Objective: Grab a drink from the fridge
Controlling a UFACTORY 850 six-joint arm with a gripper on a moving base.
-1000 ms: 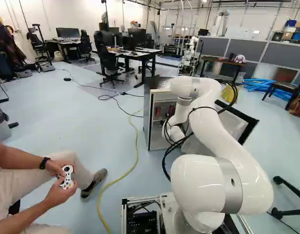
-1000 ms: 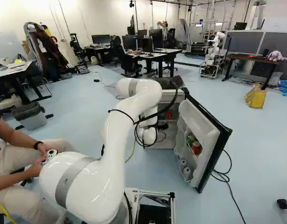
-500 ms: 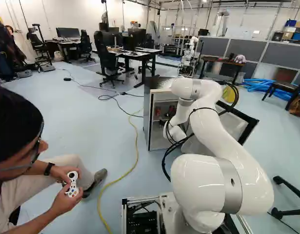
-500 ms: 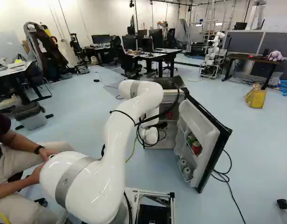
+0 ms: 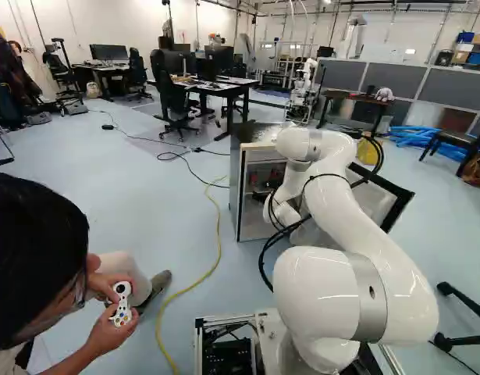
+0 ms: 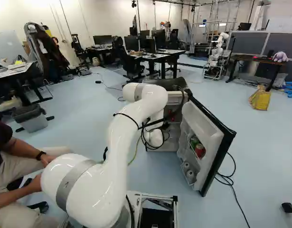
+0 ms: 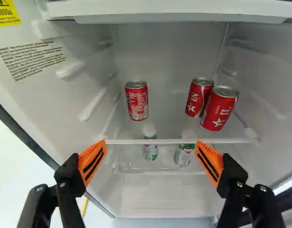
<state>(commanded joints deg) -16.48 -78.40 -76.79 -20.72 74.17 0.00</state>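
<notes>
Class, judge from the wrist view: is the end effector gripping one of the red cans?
No, the end effector is open, and all three red cans rest on the fridge shelf ahead of it.

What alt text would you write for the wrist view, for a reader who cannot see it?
The open, empty gripper faces into a fridge, where three red cans stand on a shelf: one alone, two close together. Below the shelf are two silver and green cans.
</notes>
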